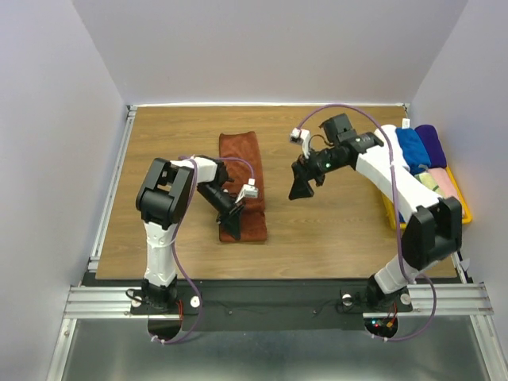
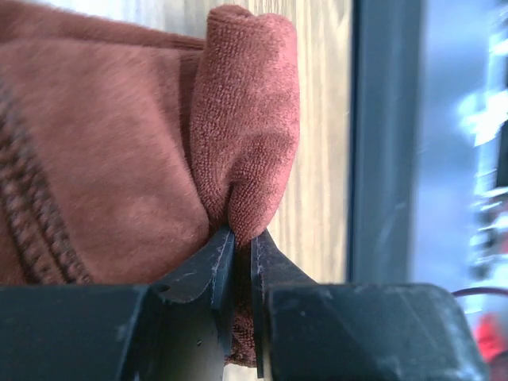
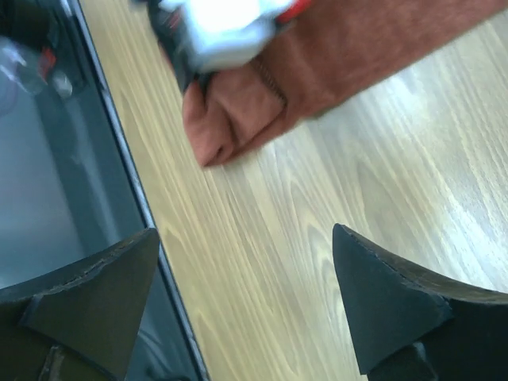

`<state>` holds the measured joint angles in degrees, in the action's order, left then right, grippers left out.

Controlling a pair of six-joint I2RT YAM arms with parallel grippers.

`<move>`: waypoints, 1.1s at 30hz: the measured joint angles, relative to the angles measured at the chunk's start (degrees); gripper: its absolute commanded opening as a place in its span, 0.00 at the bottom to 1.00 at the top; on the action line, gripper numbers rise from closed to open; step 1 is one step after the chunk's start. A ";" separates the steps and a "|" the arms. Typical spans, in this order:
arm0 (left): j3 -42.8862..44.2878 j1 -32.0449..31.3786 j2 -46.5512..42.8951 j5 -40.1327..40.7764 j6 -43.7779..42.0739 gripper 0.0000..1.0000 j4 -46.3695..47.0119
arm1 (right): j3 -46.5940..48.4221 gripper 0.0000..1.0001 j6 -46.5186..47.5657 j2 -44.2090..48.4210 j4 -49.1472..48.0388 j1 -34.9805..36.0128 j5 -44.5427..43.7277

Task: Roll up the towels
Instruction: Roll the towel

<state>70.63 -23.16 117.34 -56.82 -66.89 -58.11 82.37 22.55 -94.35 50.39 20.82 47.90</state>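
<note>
Closest in, the aluminium rail (image 1: 270, 294) carries both arm bases, and beyond it the wooden table (image 1: 175, 135) gives one long flat run for rolling. On it the rust-brown towel (image 1: 242, 155) lies folded into a narrow strip running away from the arms, left of centre, so its length follows the way a roll would travel. At the right edge a yellow bin (image 1: 464, 213) holds rolled towels (image 1: 413, 149), blue and purple among them, kept out of the working area. A pale cloth shows there too, but I cannot tell whether it is the second towel to roll. The left gripper (image 2: 242, 238) sits at the strip's near end, jaws almost closed on a small tuck of cloth that bulges above them, likely the first turn of the roll. The right gripper (image 3: 244, 232) hangs over bare wood just right of the towel, jaws spread wide and holding nothing, probably coming in to grip the towel's near end beside the left
</note>
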 measured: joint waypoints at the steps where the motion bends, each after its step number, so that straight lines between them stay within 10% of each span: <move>1: 1.05 0.72 1.75 -1.31 -0.15 0.03 -1.70 | -1.40 0.91 1.05 2.08 -0.42 0.90 -1.51; 12: 8.02 3.13 11.21 -4.79 1.81 0.04 -11.28 | -13.90 0.84 6.36 2.97 -17.18 31.52 -26.29; 21: 9.99 3.52 13.00 -4.37 3.56 0.07 -13.33 | -18.16 0.78 11.37 -5.01 -32.28 38.53 -36.79; 23: 10.19 3.69 13.09 -4.22 3.76 0.08 -13.53 | -19.26 0.71 12.20 -6.38 -34.14 38.95 -37.51; 29: 10.82 4.22 13.09 -3.37 3.85 0.22 -13.92 | -20.70 0.01 13.20 -9.27 -38.91 39.19 -38.73; 33: 10.91 4.81 11.47 -2.10 3.58 0.34 -13.25 | -21.03 0.01 11.54 -9.20 -39.87 37.59 -36.59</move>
<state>81.54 -18.35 128.81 -58.92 -63.31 -71.35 61.34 34.09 -103.55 10.52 58.41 11.31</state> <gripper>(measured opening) 0.302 0.053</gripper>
